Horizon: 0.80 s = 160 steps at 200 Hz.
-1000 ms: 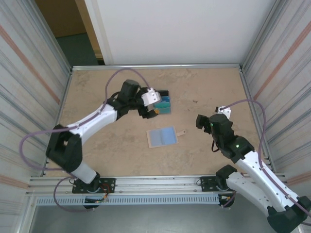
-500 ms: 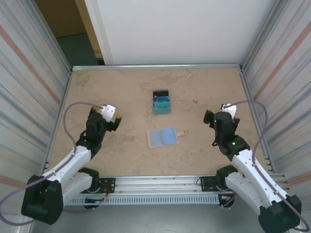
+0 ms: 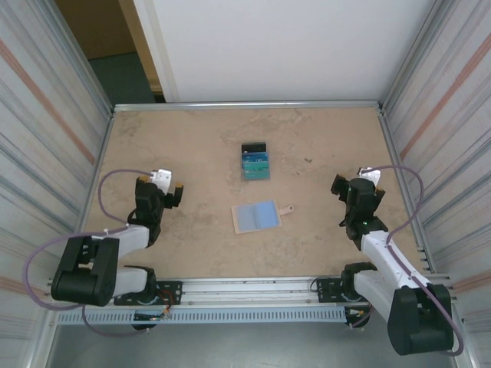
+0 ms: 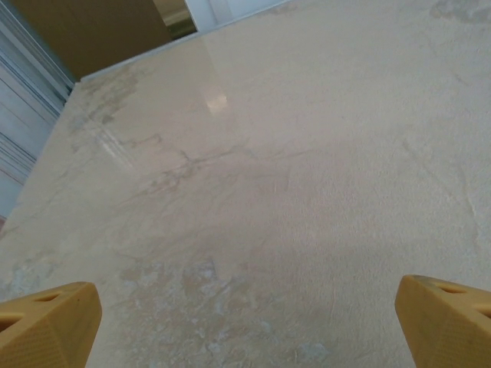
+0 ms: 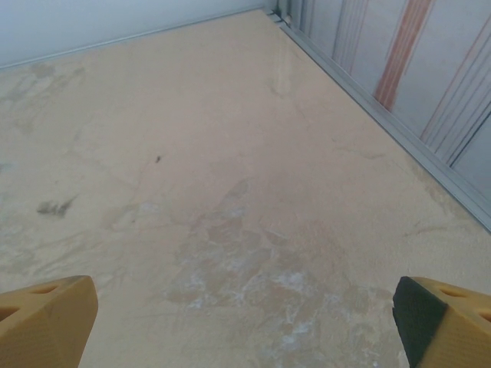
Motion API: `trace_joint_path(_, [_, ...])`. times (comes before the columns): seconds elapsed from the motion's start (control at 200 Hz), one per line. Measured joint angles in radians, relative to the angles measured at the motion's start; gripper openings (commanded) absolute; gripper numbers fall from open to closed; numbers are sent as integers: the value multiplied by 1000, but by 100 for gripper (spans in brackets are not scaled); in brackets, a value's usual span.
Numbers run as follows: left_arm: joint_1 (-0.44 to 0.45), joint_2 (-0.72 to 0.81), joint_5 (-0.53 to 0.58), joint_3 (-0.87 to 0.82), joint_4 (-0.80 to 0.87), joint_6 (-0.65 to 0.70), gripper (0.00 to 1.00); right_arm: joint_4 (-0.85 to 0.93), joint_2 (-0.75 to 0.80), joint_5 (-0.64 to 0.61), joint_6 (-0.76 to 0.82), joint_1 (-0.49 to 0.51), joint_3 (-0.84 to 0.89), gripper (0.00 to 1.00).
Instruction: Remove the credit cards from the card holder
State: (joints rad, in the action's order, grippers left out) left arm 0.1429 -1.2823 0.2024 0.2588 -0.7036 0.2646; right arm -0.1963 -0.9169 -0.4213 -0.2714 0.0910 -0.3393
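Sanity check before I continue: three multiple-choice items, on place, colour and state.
1. The pile of blue, teal and black plastic cards lies, from the open tan folding wallet: A farther from the arm bases; B nearer them; C inside it.
2. The wallet's lining is: A red; B pale blue; C yellow.
3. The left gripper and right gripper are: A both open; B both shut; C shut on cards.
A, pile sits farther out; B, spread inside shows blue; A, fingertips stand wide over bare table.
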Motion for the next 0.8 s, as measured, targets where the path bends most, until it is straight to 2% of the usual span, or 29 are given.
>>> trace_joint_path(0.401, [-21, 103, -106, 1, -6, -81, 99, -209, -98, 90, 48, -67, 17, 99])
trace_joint_path(0.571, [-21, 20, -118, 3, -55, -84, 99, -254, -153, 113, 61, -67, 20, 99])
trace_joint_path(0.802, [-34, -193, -134, 14, -199, -100, 99, -354, -177, 159, 96, -69, 58, 99])
